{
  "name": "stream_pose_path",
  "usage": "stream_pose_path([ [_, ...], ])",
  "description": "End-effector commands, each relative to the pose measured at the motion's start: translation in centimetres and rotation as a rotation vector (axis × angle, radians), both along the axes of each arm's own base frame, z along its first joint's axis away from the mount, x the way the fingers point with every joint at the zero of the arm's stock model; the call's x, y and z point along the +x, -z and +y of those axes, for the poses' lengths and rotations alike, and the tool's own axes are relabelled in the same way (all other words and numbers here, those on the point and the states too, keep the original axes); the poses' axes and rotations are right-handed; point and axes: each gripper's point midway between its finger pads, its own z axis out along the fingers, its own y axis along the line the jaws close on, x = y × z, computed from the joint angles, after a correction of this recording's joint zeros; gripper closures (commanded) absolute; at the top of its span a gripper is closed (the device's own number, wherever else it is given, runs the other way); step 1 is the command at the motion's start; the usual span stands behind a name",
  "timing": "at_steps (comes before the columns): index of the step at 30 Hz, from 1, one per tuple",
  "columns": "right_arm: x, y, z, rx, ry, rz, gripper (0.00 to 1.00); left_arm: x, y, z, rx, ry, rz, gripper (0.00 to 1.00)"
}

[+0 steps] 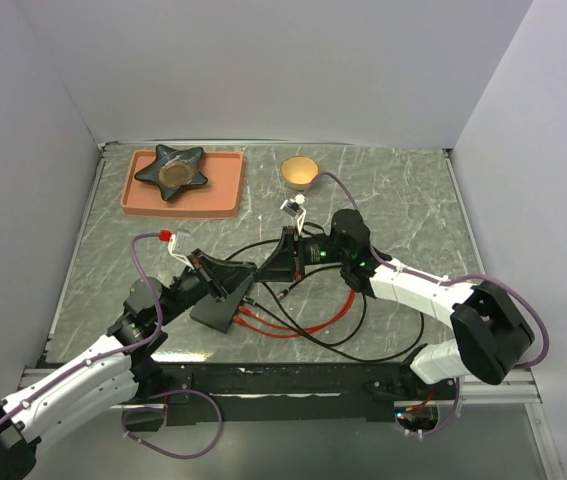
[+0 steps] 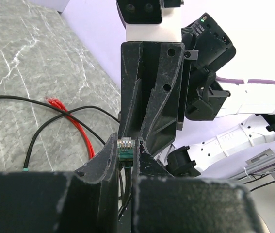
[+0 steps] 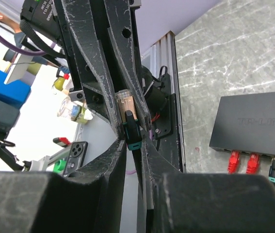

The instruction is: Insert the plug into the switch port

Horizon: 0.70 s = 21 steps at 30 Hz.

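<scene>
Tip to tip above the bench (image 3: 234,48): two claws, with the plug (image 3: 129,120) between them. Pressed together on that plug, fingertips tight against both sides: the left claw (image 2: 126,153). Narrow around the same plug, tips right beside its teal boot on either side: the right claw (image 3: 135,146); firm pinch or not, impossible to tell. Clear head of the plug with its contacts showing just past the left claw's tips, green boot lower between its fingers.

Down on the bench, off to the right of the right claw in its wrist view and apart from the plug: the switch (image 3: 253,121), flat and black. Along the switch edge facing the right claw, the switch ports (image 3: 262,156), two filled by red plugs (image 3: 233,162) and one by a teal-booted plug (image 3: 274,171); free socket not distinguishable.

From above, switch just beneath the left claw's fingers, on the base side of the meeting point. Red cables (image 1: 283,325) looped on the bench, nearer the bases than the right claw. Well beyond the left claw, a salmon tray (image 1: 231,190) carrying a dark star-shaped dish (image 1: 173,170); well beyond the right claw, a small round bowl (image 1: 300,172)
</scene>
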Motion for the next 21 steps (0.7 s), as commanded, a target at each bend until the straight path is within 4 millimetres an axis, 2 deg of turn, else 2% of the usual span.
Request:
stream_pose_path([
  [1, 0.8, -2.6, -0.1, 0.068, 0.053, -0.098, 1.00, -1.0, -1.6, -0.3, -0.030, 0.046, -0.060, 0.97],
  [3, 1.4, -2.3, -0.3, 0.046, 0.099, -0.136, 1.00, -0.9, -1.6, 0.0, -0.030, 0.029, -0.058, 0.91],
  [4, 1.3, -2.0, -0.6, 0.018, 0.113, -0.128, 1.00, -0.9, -1.5, 0.1, -0.028, 0.021, -0.057, 0.83],
  [6, 1.8, -1.8, -0.9, -0.004, 0.156, -0.160, 1.00, -0.7, -1.4, 0.5, -0.028, -0.004, -0.046, 0.76],
  [7, 1.7, -1.5, -1.3, -0.034, 0.170, -0.151, 1.00, -0.6, -1.5, 0.7, -0.029, -0.013, -0.045, 0.68],
  [9, 2.4, -0.8, -1.8, -0.072, 0.221, -0.186, 1.00, -0.5, -1.6, 0.8, -0.031, -0.024, -0.043, 0.61],
  [10, 2.5, -1.0, -2.2, -0.081, 0.242, -0.206, 1.00, -0.5, -1.6, 0.9, -0.030, -0.028, -0.042, 0.51],
  [11, 2.4, 0.0, -2.7, -0.130, 0.254, -0.188, 1.00, -0.5, -1.7, 0.9, -0.032, -0.030, -0.040, 0.46],
  [12, 3.1, 0.6, -3.1, -0.164, 0.300, -0.225, 1.00, -0.4, -1.5, 1.0, -0.025, -0.033, -0.032, 0.40],
  [13, 3.2, 0.5, -3.6, -0.179, 0.319, -0.247, 1.00, -0.2, -1.5, 1.1, -0.024, -0.044, -0.028, 0.31],
  [14, 3.1, 1.8, -4.3, -0.245, 0.324, -0.252, 1.00, -0.2, -1.4, 1.1, -0.022, -0.051, -0.024, 0.26],
  [16, 3.6, 1.9, -5.5, -0.303, 0.387, -0.284, 1.00, 0.1, -1.2, 1.4, -0.016, -0.072, -0.006, 0.15],
  [17, 3.5, 2.9, -6.4, -0.365, 0.397, -0.292, 1.00, 0.2, -1.1, 1.5, -0.013, -0.080, -0.003, 0.13],
  [18, 3.4, 2.6, -7.2, -0.383, 0.423, -0.311, 1.00, 0.3, -1.1, 1.6, -0.008, -0.088, -0.001, 0.11],
  [20, 4.4, 2.6, -8.8, -0.448, 0.507, -0.361, 1.00, 0.6, -0.7, 1.7, 0.005, -0.106, 0.013, 0.05],
  [21, 4.1, 2.4, -9.8, -0.477, 0.528, -0.370, 1.00, 0.8, -0.6, 1.8, 0.011, -0.116, 0.015, 0.03],
])
